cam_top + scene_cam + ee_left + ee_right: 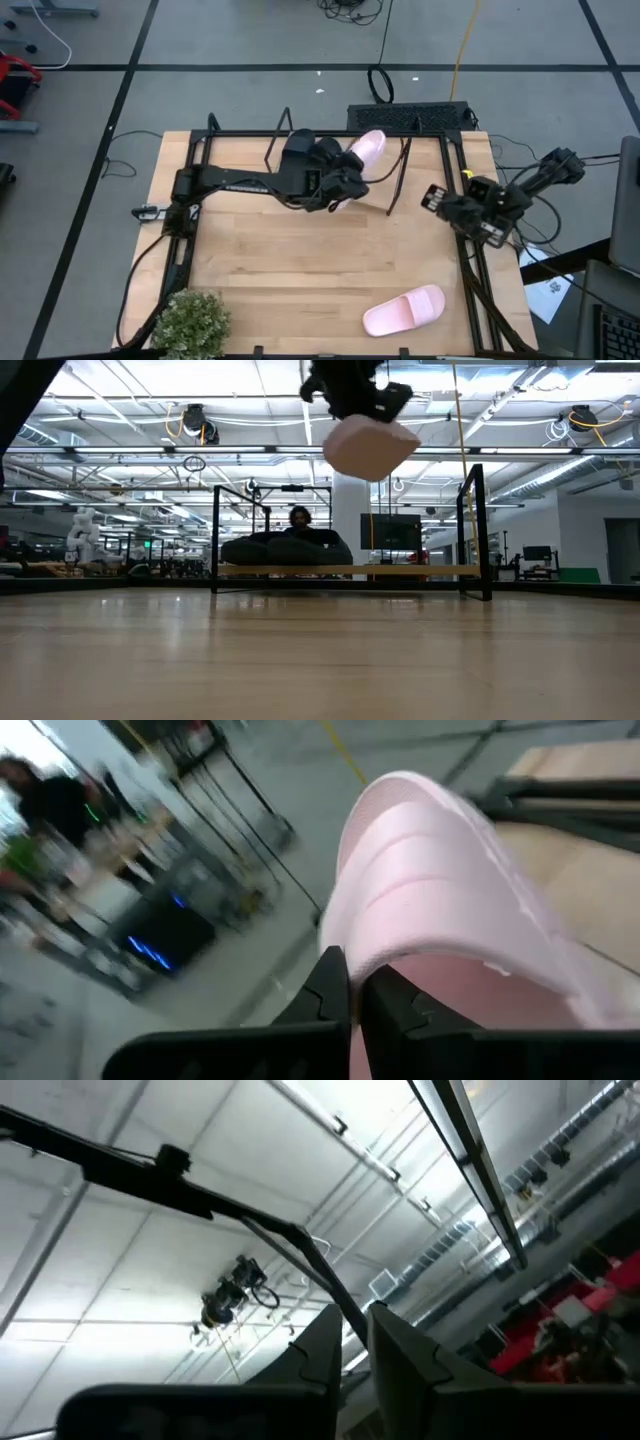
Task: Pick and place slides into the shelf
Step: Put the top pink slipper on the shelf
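Observation:
My left gripper [350, 165] is shut on a pale pink slide [367, 148] and holds it high over the far middle of the table, above the shelf [400, 570]. In the low view two black slides [285, 548] lie side by side on the shelf's wooden plank; my left arm partly hides them in the high view. A second pink slide [405, 310] lies sole down near the table's near right corner. My right gripper [440, 200] hangs at the table's right edge, tipped upward and slightly open, holding nothing. My left gripper pinches the slide at the edge of its wide strap [365, 955], one finger [330, 990] outside it and the other [400, 1005] at the opening under it. The fingers come from the table's left, slanting slightly down. The slide [370, 445] hangs lifted clear, above the shelf.
A small potted plant [190, 320] stands at the near left corner. The shelf's black wire end frames [400, 175] rise at the far side. Bare wooden table [290, 270] lies between the shelf and the near edge. A person [298, 518] sits behind the shelf.

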### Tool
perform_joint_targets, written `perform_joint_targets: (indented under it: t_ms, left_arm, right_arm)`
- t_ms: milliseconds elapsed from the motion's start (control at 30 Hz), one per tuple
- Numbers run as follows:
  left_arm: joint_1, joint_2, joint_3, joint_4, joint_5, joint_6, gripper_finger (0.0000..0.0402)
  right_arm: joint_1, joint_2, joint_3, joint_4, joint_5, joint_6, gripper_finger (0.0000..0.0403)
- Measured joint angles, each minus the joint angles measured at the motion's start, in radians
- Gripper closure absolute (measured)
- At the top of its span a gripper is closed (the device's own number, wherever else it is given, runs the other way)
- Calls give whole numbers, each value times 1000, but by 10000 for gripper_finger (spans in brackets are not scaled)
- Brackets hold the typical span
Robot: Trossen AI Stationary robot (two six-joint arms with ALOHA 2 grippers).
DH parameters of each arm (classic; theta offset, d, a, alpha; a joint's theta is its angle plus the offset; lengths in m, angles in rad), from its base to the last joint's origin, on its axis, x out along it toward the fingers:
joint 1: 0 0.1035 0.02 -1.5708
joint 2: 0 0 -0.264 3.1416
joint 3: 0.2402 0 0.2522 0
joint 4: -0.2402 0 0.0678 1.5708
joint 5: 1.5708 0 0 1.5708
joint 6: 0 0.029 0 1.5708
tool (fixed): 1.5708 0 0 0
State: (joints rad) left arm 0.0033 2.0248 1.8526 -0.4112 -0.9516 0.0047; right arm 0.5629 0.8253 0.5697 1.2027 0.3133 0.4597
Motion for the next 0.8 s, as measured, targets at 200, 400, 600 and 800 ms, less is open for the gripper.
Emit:
perform_joint_targets:
  t_ms: [200,400,600,800]
  left_arm:
    - [37,60,20,76,-22,153,401]
    - [82,95,105,49,-18,154,401]
    - [91,141,134,58,-19,150,401]
    - [79,172,136,45,-91,173,401]
  right_arm:
    - [0,-67,0,-7,0,-76,358]
    - [1,-108,0,-43,4,-106,358]
    - [2,-150,0,-63,0,-106,358]
    - [2,-186,0,-124,-1,-64,358]
